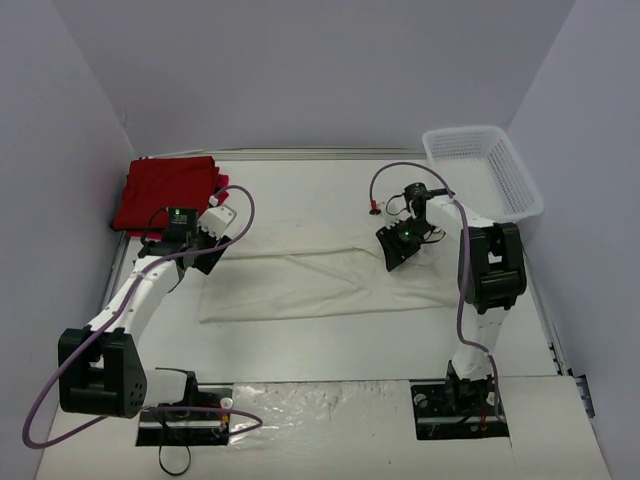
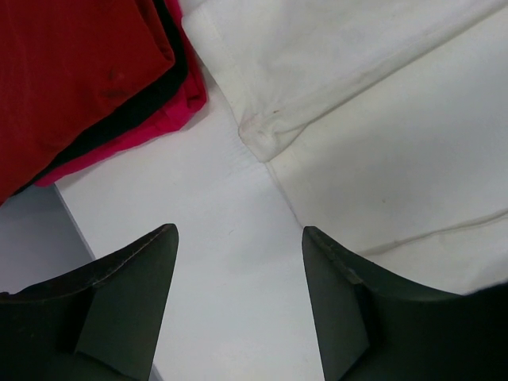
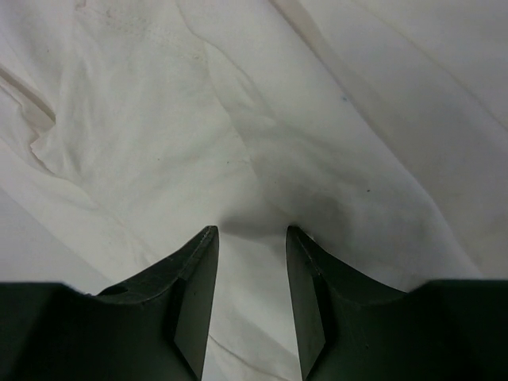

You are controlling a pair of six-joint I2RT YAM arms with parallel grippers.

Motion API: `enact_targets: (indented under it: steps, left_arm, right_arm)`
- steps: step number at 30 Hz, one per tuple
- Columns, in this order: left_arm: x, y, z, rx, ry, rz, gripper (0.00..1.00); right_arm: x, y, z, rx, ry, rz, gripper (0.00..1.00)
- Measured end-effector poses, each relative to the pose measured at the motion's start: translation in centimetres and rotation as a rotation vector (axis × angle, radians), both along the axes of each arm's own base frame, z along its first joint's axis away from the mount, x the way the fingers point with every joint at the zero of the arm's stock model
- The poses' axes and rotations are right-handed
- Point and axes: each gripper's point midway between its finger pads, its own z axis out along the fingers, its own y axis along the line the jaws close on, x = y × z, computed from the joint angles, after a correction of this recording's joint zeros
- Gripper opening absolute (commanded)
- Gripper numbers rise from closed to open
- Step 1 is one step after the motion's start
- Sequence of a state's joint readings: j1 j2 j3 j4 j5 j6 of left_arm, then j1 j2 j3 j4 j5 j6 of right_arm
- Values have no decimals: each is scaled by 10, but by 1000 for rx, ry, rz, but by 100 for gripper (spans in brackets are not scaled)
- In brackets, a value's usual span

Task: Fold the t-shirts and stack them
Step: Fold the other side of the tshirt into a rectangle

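The cream-white t-shirt [image 1: 320,282] lies as a long flat band across the middle of the table. Red t-shirts [image 1: 168,193] sit stacked at the far left corner. My left gripper [image 1: 212,245] is open and empty over bare table, just short of the white shirt's left corner [image 2: 266,139], with the red stack [image 2: 71,71] to its left. My right gripper [image 1: 395,250] is over the white shirt's right part [image 3: 262,135]. Its jaws stand a little apart with the tips down on the cloth, and cloth lies between them.
A white plastic mesh basket [image 1: 482,168] stands at the back right, by the table's edge. Purple cables loop over both arms. The white walls close in on the left, back and right.
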State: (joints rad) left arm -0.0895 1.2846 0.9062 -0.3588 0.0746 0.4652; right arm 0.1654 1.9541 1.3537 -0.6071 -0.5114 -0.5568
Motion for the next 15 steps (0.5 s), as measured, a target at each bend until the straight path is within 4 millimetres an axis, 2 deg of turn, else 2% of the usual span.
enact_targets:
  steps: [6,15]
  left_arm:
    - [-7,0,-10,-2,23,5,63]
    - [-9,0,-15,-11,29,15,63]
  right_arm:
    - [5,5,-8,11,22,6,36]
    - [17,14,0,23,-12,20,35]
